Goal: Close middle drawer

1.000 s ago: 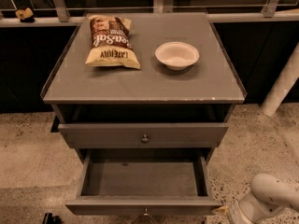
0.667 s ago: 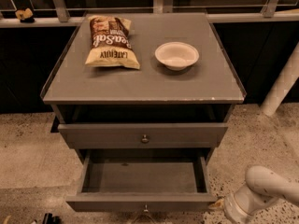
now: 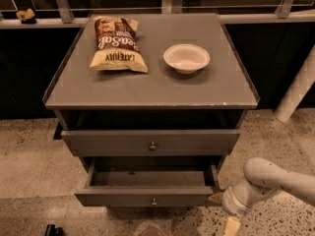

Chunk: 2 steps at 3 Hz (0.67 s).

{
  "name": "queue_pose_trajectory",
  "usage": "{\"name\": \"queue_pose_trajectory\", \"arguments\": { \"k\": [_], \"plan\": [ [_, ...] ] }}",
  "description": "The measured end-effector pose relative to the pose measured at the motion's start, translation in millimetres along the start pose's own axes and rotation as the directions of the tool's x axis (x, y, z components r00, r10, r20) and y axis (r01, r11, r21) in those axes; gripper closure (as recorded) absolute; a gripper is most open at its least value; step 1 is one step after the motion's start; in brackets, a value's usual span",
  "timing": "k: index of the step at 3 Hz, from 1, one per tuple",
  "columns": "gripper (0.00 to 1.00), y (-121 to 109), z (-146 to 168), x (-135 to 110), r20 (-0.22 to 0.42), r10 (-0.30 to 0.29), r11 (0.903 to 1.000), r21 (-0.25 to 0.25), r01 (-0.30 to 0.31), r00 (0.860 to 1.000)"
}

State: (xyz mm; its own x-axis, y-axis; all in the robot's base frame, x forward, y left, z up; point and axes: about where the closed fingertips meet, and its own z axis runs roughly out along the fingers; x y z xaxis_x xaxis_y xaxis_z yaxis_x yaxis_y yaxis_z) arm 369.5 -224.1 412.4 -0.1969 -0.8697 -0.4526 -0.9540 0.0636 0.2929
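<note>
speckled floor [image 3: 29,151] under grey cabinet [image 3: 206,90]. middle drawer [image 3: 123,196] found pulled out toward camera, front panel running left-right. gripper [image 3: 230,224] seen low, just beside panel's right end; fully open. rearward push judged needed.

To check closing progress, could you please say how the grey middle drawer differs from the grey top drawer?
The grey middle drawer is pulled well out, floor showing; the grey top drawer sits further back, inside hidden. The top drawer's front is taller than the middle drawer's. The robot's hand is by the middle drawer's right front corner, not the top drawer. Both have flat grey fronts with central round metal knobs.
</note>
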Motion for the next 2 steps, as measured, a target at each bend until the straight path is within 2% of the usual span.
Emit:
{"name": "queue_pose_trajectory", "arguments": {
  "k": [1,2],
  "plan": [
    [0.00,-29.7,-9.9,-29.7,0.018,0.036,0.9993,0.005,-0.036,0.999],
    [0.00,-29.8,-10.0,-29.9,0.018,0.036,0.9993,0.005,-0.036,0.999]
  ]
}}
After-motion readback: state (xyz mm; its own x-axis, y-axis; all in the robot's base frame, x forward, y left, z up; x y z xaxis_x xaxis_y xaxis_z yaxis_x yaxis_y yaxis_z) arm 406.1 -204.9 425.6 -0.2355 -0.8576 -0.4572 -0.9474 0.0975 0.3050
